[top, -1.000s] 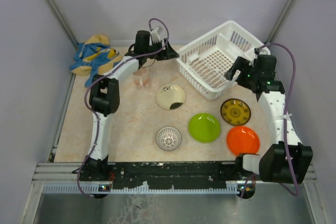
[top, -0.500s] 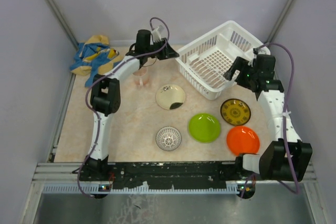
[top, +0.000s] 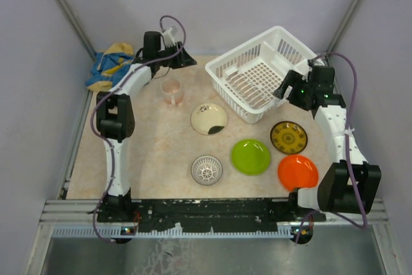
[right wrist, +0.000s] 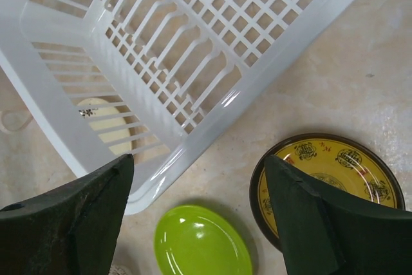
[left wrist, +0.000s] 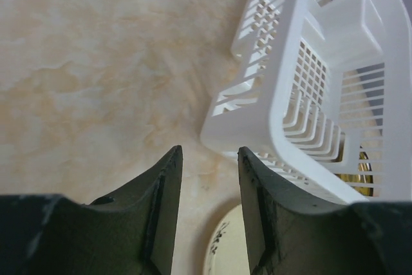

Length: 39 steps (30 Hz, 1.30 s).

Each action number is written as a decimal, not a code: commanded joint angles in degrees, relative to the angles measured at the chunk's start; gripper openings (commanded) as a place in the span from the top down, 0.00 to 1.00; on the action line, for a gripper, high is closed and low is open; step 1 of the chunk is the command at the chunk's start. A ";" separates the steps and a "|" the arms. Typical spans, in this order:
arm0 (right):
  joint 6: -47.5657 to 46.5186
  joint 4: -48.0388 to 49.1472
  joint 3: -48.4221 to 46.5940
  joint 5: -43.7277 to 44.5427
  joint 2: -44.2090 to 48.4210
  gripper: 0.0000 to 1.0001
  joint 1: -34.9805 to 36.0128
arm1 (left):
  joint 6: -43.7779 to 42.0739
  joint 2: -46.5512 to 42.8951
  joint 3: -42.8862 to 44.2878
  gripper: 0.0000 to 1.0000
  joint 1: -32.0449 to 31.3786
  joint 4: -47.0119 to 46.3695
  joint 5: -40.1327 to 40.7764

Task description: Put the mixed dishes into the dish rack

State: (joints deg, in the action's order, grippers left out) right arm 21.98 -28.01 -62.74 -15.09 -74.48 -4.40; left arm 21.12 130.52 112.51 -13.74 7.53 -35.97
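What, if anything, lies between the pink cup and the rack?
Nothing visible does. Only tabletop shows between the cup and the rack at its left corner. The cream plate lies nearer the arms, off that line. The left gripper hangs open and empty farther back.

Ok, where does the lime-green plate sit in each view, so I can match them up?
Top external: lime-green plate near the front, between the white patterned bowl and the orange plate.
Left wrist: not in it.
Right wrist: at the bottom edge, left of centre.
Shared landmark: the dish rack shows in all three.
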 commanded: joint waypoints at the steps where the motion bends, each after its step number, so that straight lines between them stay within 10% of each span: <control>1: -1.06 -0.57 -6.50 2.26 -3.27 0.19 -0.34 | -4.33 -3.40 -0.88 0.54 3.67 3.18 0.97; 12: 0.57 -9.36 -20.78 8.97 -17.33 0.31 -0.34 | -1.76 -9.66 -5.53 0.28 5.56 -0.52 -5.04; 29: 14.55 -3.62 -13.42 12.60 -19.52 0.49 0.04 | -2.75 -17.32 -11.29 0.27 5.39 -0.41 -5.97; 39: 29.18 0.32 -7.44 7.31 -16.06 1.00 1.66 | -3.39 -19.96 -12.93 0.27 5.46 1.86 -5.42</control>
State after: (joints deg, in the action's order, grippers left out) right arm 44.77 -29.50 -73.43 -4.19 -93.65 -4.23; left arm 18.96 114.39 100.25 -8.47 8.38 -40.73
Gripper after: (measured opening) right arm 0.091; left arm 0.727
